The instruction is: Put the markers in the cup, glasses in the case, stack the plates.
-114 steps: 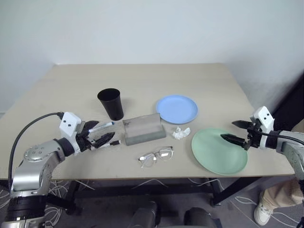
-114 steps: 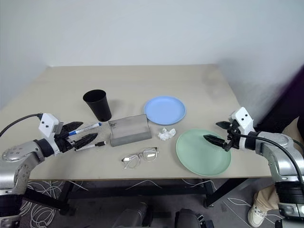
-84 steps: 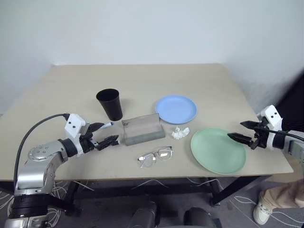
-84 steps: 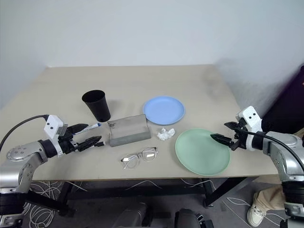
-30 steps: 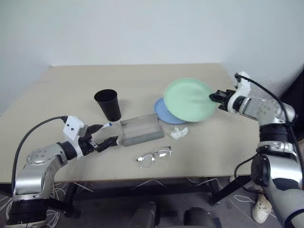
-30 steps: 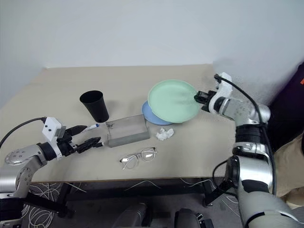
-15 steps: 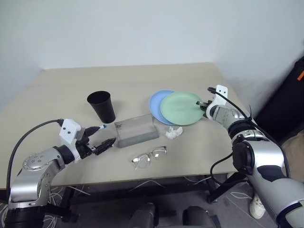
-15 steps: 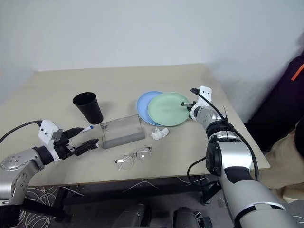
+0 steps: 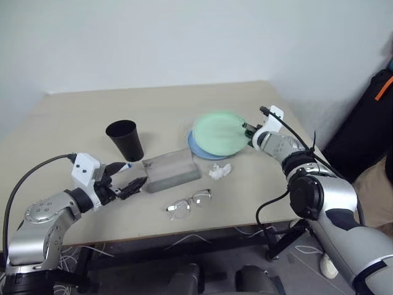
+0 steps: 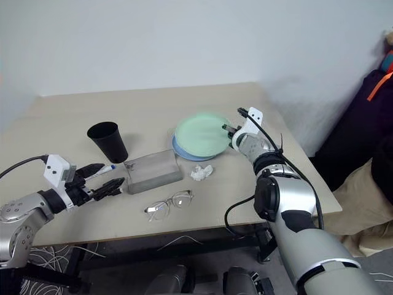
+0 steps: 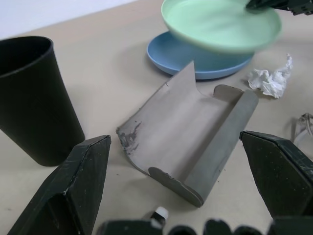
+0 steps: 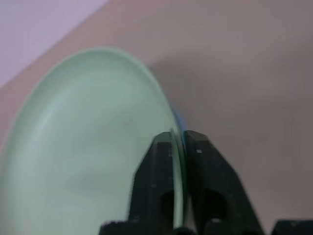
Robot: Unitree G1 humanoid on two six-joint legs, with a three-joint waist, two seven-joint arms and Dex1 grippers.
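Most of the light blue plate (image 9: 198,147) is covered by the mint green plate (image 9: 219,131), so only its near-left rim is seen. In the left wrist view the green plate is blurred and cut off by the picture's edge, and it is held above the blue one. The black cup (image 11: 32,100) is cropped at the edge there, and of the glasses (image 11: 304,128) only a sliver is shown. The markers (image 9: 121,167) are largely hidden behind the left claw (image 9: 126,178); their number cannot be told.
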